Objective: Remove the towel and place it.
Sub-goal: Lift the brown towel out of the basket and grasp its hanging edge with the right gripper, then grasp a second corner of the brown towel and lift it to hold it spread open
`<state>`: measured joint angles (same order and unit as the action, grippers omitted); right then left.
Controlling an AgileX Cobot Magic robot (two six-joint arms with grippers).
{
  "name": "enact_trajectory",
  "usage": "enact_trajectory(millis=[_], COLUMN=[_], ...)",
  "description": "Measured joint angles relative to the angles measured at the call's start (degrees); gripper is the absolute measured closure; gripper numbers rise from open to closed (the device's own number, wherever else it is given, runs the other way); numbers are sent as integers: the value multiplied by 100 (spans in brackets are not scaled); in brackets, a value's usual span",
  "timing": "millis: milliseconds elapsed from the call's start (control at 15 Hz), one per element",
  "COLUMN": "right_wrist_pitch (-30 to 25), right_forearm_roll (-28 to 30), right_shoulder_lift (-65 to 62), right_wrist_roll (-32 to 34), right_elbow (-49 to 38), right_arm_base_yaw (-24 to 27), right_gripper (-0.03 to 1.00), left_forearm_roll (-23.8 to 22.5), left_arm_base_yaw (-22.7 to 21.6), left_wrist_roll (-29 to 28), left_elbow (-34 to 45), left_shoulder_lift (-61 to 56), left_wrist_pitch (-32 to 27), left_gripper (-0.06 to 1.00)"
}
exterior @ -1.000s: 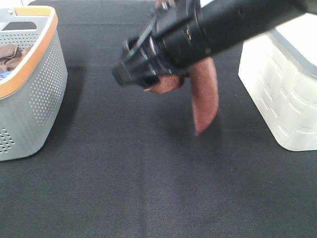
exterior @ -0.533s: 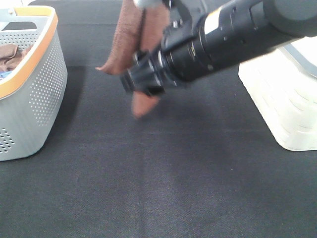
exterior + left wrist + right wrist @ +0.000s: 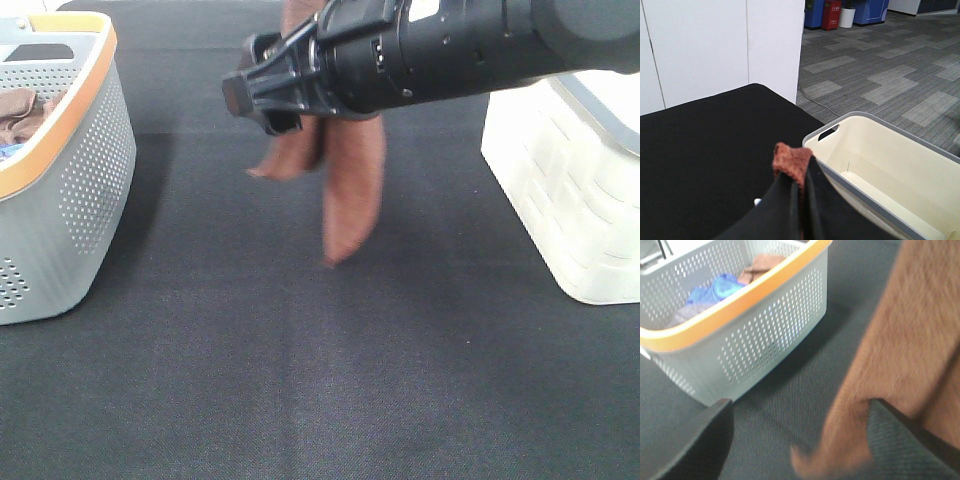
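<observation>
The reddish-brown towel (image 3: 350, 185) hangs in folds above the black table, its top running out of the exterior view's upper edge. In the left wrist view my left gripper (image 3: 799, 176) is shut on a bunched edge of the towel (image 3: 791, 159); this gripper does not show in the exterior view. My right gripper (image 3: 252, 95) reaches across from the right, level with the towel's upper part. Its fingers (image 3: 695, 440) stand wide open, and the towel (image 3: 900, 340) hangs against the other finger. No finger presses the cloth there.
A grey perforated basket with an orange rim (image 3: 70, 150) stands at the left and holds several cloths (image 3: 715, 290). A white basket (image 3: 570, 190) stands at the right; its inside (image 3: 880, 170) is bare. Black table cloth (image 3: 300, 380) fills the foreground.
The right arm has swung up and levelled out, and its jaws have widened. The towel, bunched up high half a second ago, now hangs down longer.
</observation>
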<state>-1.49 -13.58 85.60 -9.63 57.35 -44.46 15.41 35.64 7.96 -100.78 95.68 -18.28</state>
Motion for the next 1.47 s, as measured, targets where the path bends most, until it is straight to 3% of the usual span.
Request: enact_trajectory(millis=[133,733,1000,1467], right_wrist_pitch=[201,269,424,607], right_forearm_roll=[-46,-418,-544,-831], right_shoulder_lift=[0,676,676,1094], right_wrist_roll=[0,6,6,6], right_elbow=[0,0,0,0], right_arm_base_yaw=[0,0,0,0], right_gripper=[22,20,11,11], left_forearm_roll=[0,6,6,6], left_arm_base_yaw=[0,0,0,0], left_wrist_roll=[0,0,0,0], left_elbow=[0,0,0,0], left_shoulder_lift=[0,0,0,0], left_wrist_pitch=[0,-115,-223,-561], left_gripper=[94,94,94,94])
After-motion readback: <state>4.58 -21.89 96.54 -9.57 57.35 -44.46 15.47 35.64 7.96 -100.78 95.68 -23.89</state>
